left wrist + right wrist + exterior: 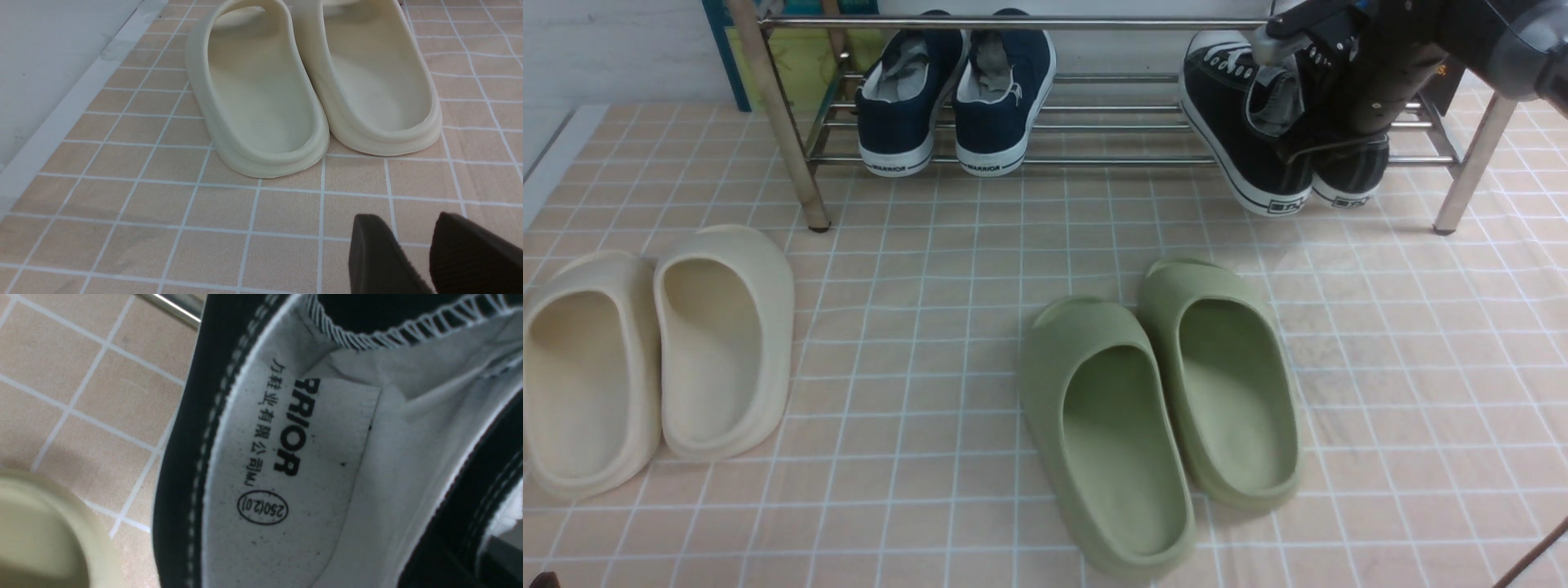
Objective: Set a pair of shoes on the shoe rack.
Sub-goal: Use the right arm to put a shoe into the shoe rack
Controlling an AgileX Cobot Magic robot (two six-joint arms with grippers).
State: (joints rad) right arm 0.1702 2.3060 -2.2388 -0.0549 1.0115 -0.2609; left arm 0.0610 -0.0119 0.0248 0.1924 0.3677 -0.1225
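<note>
From the front, the pair of shoes sat at the right end of the shoe rack, heels poking past its front bar, and the right end effector was down at them, but I could not tell if it squeezed. The left wrist camera showed the left end effector spread apart and empty over the table. The right wrist camera saw one shoe's grey inside.

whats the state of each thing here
black sneakers: on shoe rack, right end, heels past front bar
right end effector: at black sneakers, grip hidden
left end effector: open, empty
navy sneakers: on rack, side by side
green slides: on floor
cream slides: on floor
</note>
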